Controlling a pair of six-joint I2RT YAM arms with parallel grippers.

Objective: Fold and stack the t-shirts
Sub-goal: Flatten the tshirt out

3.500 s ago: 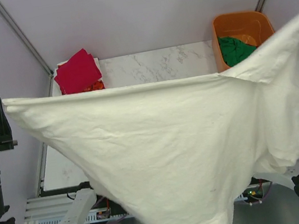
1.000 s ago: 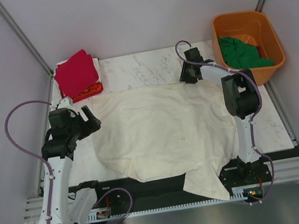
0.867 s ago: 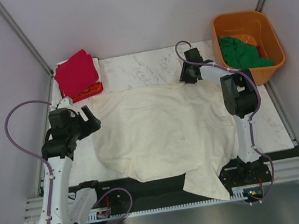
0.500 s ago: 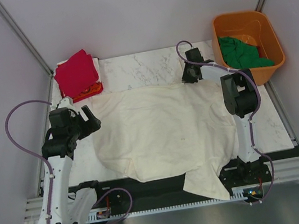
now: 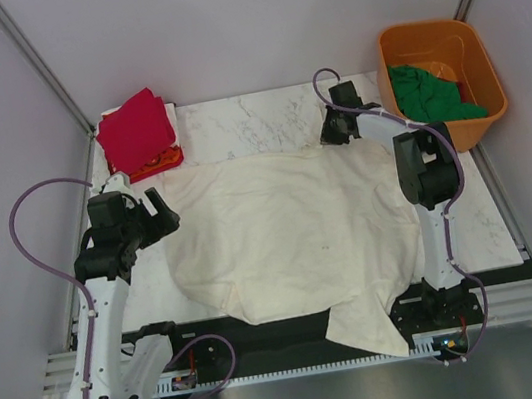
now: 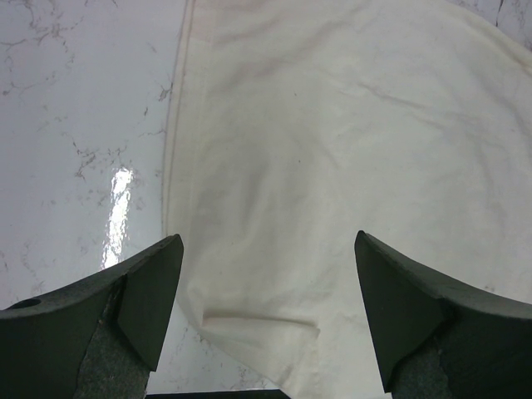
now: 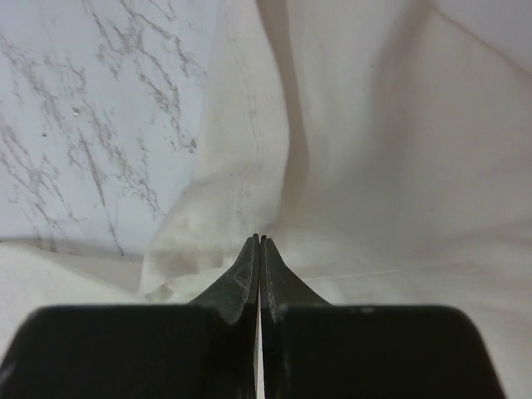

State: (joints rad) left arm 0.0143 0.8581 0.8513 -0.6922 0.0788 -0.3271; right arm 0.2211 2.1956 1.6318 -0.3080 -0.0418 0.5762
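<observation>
The large cream-white t-shirt (image 5: 291, 226) lies spread over the marble table (image 5: 254, 120), its near hem hanging off the front edge. My right gripper (image 5: 330, 137) sits at the shirt's far edge. In the right wrist view its jaws (image 7: 260, 238) are shut, tips pressed onto a bunched fold of the cream cloth (image 7: 374, 166). My left gripper (image 5: 163, 221) hovers open over the shirt's left edge (image 6: 332, 166), holding nothing (image 6: 266, 241). A crimson t-shirt (image 5: 136, 129) rests folded on an orange-red one (image 5: 163, 159) at the far left. A dark green t-shirt (image 5: 426, 93) lies in the tub.
The orange plastic tub (image 5: 427, 32) stands at the far right corner. Bare marble shows along the far edge and to the left of the shirt (image 6: 75, 125). Grey walls close in on both sides.
The shirt, held up in the air earlier, now lies on the table. Over the last second my right jaws have closed at its far edge. The left gripper, shut earlier, has come down and opened.
</observation>
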